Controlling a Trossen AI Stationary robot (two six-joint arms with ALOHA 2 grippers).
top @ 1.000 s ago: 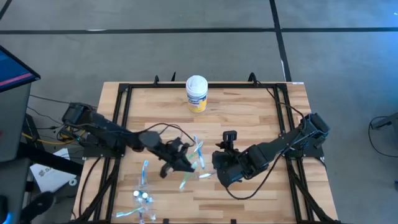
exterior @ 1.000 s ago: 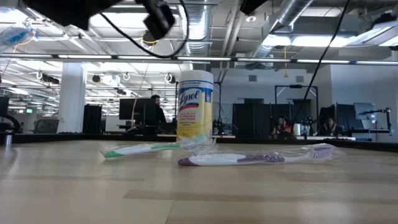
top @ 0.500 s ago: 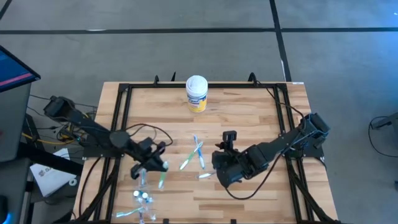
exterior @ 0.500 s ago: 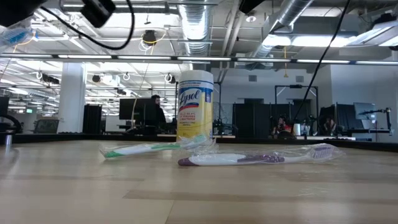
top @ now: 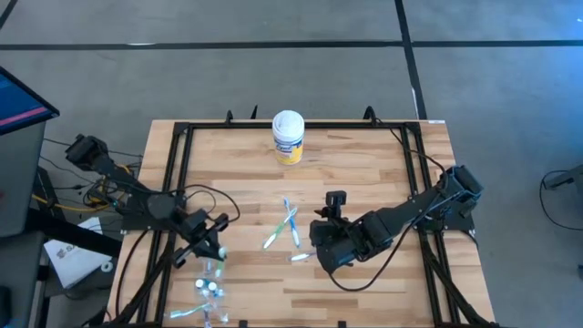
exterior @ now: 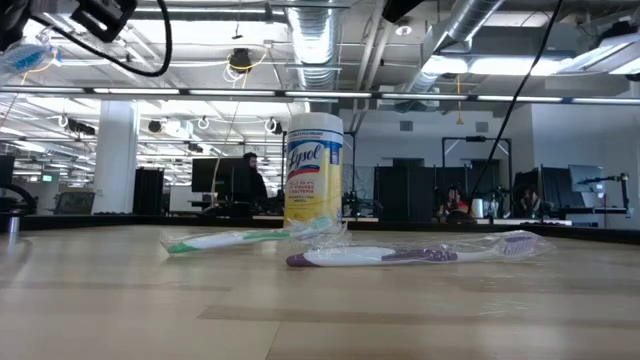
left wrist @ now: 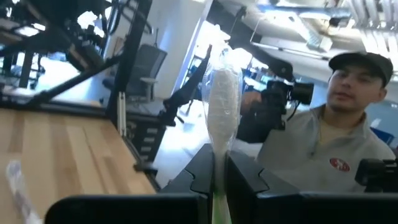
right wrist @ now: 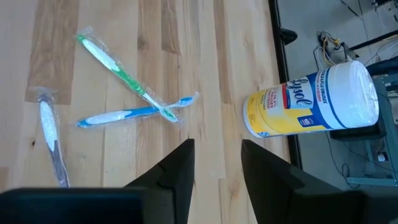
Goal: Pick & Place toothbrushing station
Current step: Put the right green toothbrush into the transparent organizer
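My left gripper [top: 211, 252] is over the table's near left part, shut on a clear-wrapped toothbrush with a greenish handle [left wrist: 222, 112]. Three wrapped toothbrushes lie flat mid-table: a blue one [top: 290, 219], a green one [top: 272, 240] crossing it, and a white-and-purple one [top: 301, 258]. They also show in the right wrist view, blue [right wrist: 130, 114], green [right wrist: 118, 68] and white-and-purple [right wrist: 48, 134]. My right gripper [top: 319, 251] [right wrist: 217, 155] is open and empty just right of them. More wrapped items [top: 209, 290] lie near the near left edge. My left gripper pinches the toothbrush's greenish handle [left wrist: 217, 199] between its two fingers. The brush runs along the fingers, and its wrapped head end [left wrist: 224, 87] sticks out past the fingertips. It is lifted clear of the table.
A yellow Lysol wipes canister [top: 288, 137] [exterior: 314, 170] stands at the far middle of the table. A black frame [top: 173, 182] runs around the tabletop. A person [left wrist: 339, 143] with a camera stands beyond the table, in front of the left gripper.
My left gripper has gone from the toothbrushes at mid-table toward the table's left and near edge, carrying the wrapped toothbrush clear of the table. The three brushes at mid-table lie still.
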